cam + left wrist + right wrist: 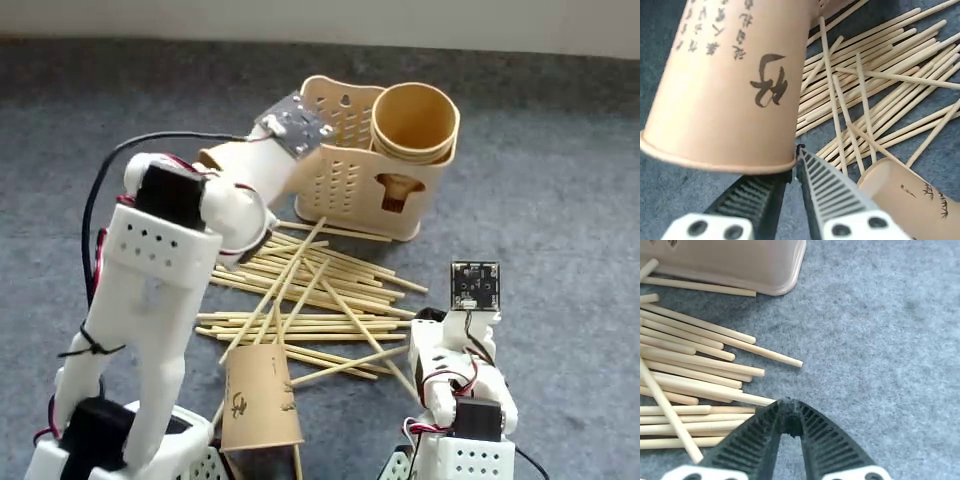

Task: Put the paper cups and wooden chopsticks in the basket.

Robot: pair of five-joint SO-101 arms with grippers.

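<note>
High view: your left arm (150,280) holds the held cup (222,158) just beside the basket (345,175), outside its wall. Stacked cups (415,120) sit inside. Chopsticks (300,290) and a loose cup (258,395) lie on the tabletop (560,200). Recommended: clear the rim fully, then release.

Left wrist view: the left end effector (796,152) is clamped on the held cup's rim. The pinch is thin, so move slowly. Dark brush characters mark the cup's side; not transcribed.

Right wrist view: the right end effector (790,415) is closed and empty, above the tabletop beside the chopsticks.
</note>
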